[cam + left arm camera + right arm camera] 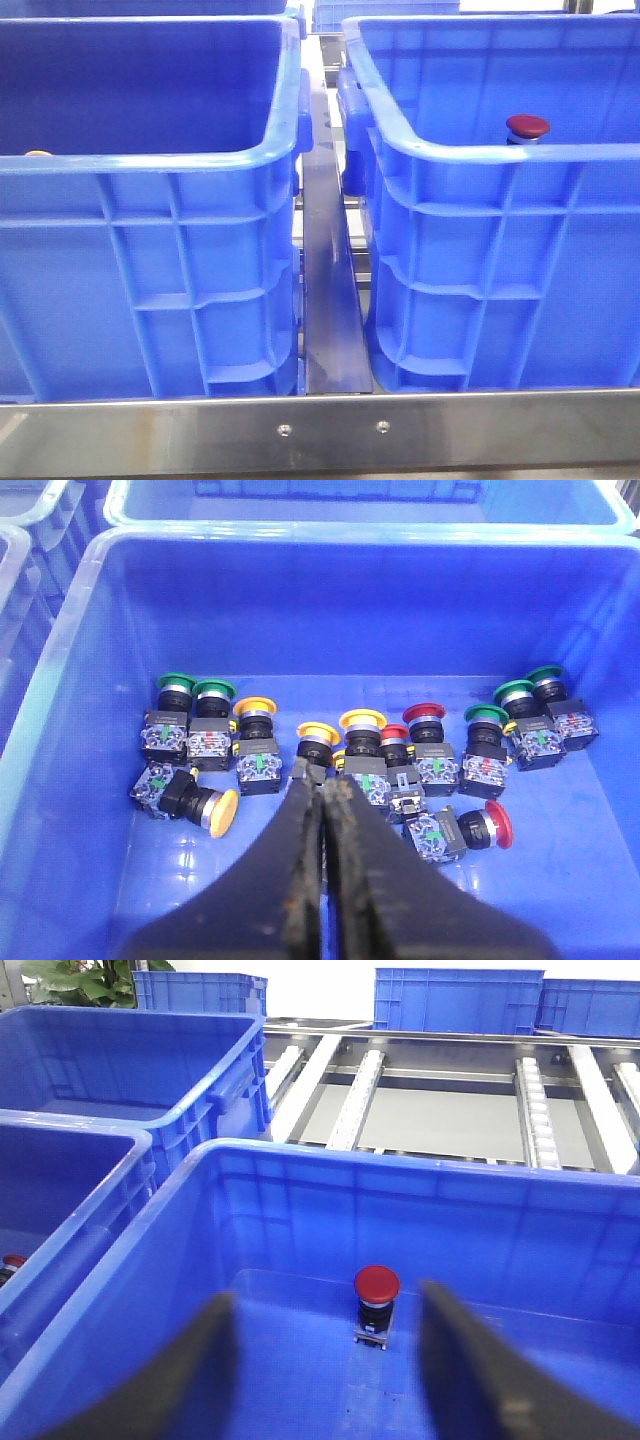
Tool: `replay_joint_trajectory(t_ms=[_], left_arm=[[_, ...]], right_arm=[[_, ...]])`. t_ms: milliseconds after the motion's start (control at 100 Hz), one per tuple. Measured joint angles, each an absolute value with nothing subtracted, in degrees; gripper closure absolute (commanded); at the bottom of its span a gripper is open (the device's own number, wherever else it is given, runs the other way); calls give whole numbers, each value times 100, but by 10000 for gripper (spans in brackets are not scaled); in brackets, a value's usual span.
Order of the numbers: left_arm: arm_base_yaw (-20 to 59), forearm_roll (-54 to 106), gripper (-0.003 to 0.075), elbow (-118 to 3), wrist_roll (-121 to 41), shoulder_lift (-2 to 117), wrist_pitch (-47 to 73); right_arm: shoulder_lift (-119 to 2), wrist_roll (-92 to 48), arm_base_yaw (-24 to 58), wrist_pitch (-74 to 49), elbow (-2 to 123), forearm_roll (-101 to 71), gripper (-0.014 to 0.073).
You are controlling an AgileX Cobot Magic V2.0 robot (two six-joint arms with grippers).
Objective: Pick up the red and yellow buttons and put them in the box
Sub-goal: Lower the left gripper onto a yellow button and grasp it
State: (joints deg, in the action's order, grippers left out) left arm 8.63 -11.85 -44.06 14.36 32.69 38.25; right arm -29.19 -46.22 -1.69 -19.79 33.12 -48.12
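In the front view my left crate [150, 200] holds the supply and my right crate [500, 220] is the box I am filling; neither of my grippers shows there. Only a sliver of a yellow cap [38, 153] peeks over the left crate's near rim at about nine o'clock.

My left gripper [325, 795] hangs over the pile with its fingers pressed together, nothing between them, tips just above the crowded middle of the row. Yellow buttons stand at eleven o'clock [254, 712] and right by the tips [362, 723]; one lies tipped over at nine o'clock [215, 810]. Red ones sit at one o'clock [428, 716] and on its side at three o'clock [492, 824]. Green buttons [178, 684] flank both ends.

My worry: the buttons stand touching, so if I open and descend here, a finger could land on a neighbour's cap and knock the row over, or I could pinch two at once. A green one grabbed by mistake would spoil the sort. Domed caps also look slippery, so the collar or body seems the safer hold.

My right gripper [325, 1360] is spread wide and empty above the right crate's floor, one red button [377, 1288] standing upright at twelve o'clock between and beyond the fingers, already delivered.
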Motion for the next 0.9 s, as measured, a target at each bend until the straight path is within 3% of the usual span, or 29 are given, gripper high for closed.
replay_joint_trajectory(t_ms=[140, 310, 410, 500, 630, 700, 900], left_arm=[[863, -1185, 739, -4406, 1436, 3269, 3825], [863, -1185, 735, -4406, 1436, 3269, 3825], [863, -1171, 669, -4406, 1346, 3269, 3828], [863, -1086, 521, -4406, 1199, 3269, 3850], [863, -923, 213, -4406, 1126, 3269, 3895], [863, -870, 127, -4406, 1127, 3308, 3906], [863, -690, 143, -4506, 990, 3837, 3919]], right_arm=[[-2919, -4622, -169, -1979, 3312, -4812, 707], [-2919, -4622, -169, -1979, 3312, -4812, 697], [-2919, -4622, -169, -1979, 3312, -4812, 697], [-2919, -4622, -169, -1979, 3312, -4812, 697], [-2919, -4611, -169, -1979, 3312, -4812, 697], [-2919, -4611, -169, -1979, 3312, -4812, 697], [-2919, -4611, -169, -1979, 3312, -4812, 697]])
